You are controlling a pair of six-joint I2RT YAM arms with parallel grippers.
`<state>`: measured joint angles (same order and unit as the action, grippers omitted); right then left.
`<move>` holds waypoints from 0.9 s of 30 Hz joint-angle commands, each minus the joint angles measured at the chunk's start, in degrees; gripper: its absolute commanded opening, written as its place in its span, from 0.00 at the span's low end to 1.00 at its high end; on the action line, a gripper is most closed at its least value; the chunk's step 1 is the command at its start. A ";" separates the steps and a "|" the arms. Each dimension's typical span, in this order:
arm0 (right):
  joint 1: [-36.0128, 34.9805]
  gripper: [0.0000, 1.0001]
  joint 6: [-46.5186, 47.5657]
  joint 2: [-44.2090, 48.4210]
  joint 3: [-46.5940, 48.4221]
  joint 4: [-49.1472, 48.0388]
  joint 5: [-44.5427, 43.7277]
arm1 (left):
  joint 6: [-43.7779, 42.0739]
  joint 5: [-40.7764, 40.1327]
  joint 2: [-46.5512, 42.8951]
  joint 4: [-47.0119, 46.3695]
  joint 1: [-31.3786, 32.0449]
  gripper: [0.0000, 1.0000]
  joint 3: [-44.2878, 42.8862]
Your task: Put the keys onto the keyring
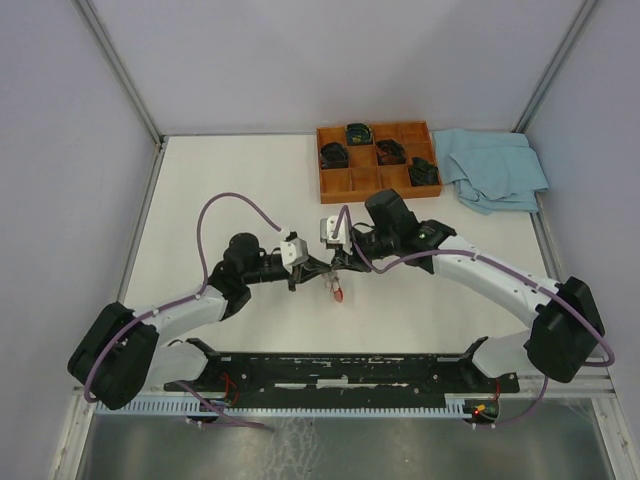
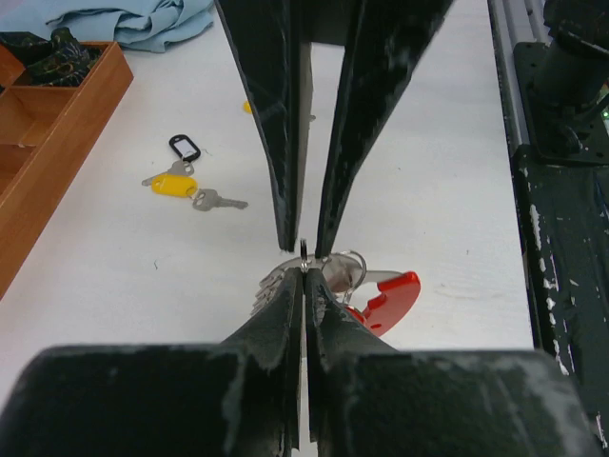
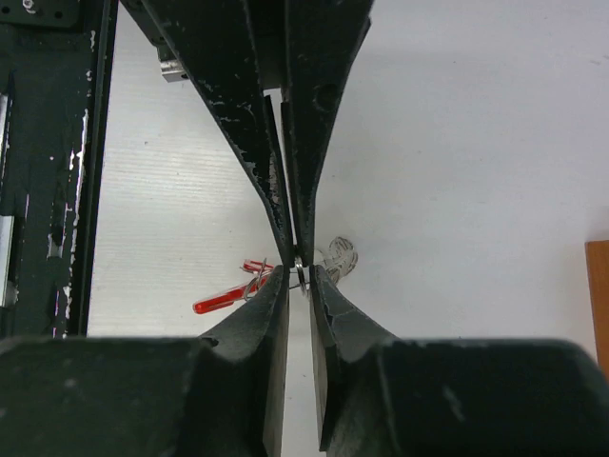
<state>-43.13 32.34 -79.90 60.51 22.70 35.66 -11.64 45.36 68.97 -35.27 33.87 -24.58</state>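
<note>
The keyring's thin silver ring (image 2: 304,255) stands on edge, and my left gripper (image 2: 304,278) is shut on it. Its curved red band (image 2: 388,299) hangs to the right, with silver key blades (image 2: 270,286) hanging on the left. My right gripper (image 3: 301,278) faces the left one tip to tip. Its jaws stand a narrow gap apart around the same ring (image 3: 301,270) without clamping it. A yellow-capped key (image 2: 175,185) lies loose on the table. A second yellow bit (image 2: 247,107) peeks out behind a right finger. From above, both grippers meet mid-table over the red band (image 1: 338,292).
A black oval loop (image 2: 184,147) and a plain silver key (image 2: 221,200) lie by the yellow key. A wooden compartment tray (image 1: 352,183) holding dark items stands at the back, with a blue cloth (image 1: 495,165) to its right. A black rail (image 1: 340,368) runs along the near edge.
</note>
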 commanded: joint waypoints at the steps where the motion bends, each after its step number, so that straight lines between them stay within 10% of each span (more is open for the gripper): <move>1: -0.40 0.24 -0.90 4.78 0.24 -4.22 0.86 | -0.26 -2.49 -0.15 -13.87 0.07 0.03 4.60; 12: 4.07 0.37 -2.33 7.74 -9.22 -16.36 5.47 | 5.83 -4.23 4.40 -36.12 0.06 0.03 11.21; 27: 5.23 0.33 0.52 4.57 -10.93 -20.03 11.10 | 5.62 -2.75 5.64 -41.49 0.04 0.03 11.57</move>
<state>-38.02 32.34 -75.11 49.67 6.66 43.13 -7.49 42.13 74.39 -70.61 33.89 -12.75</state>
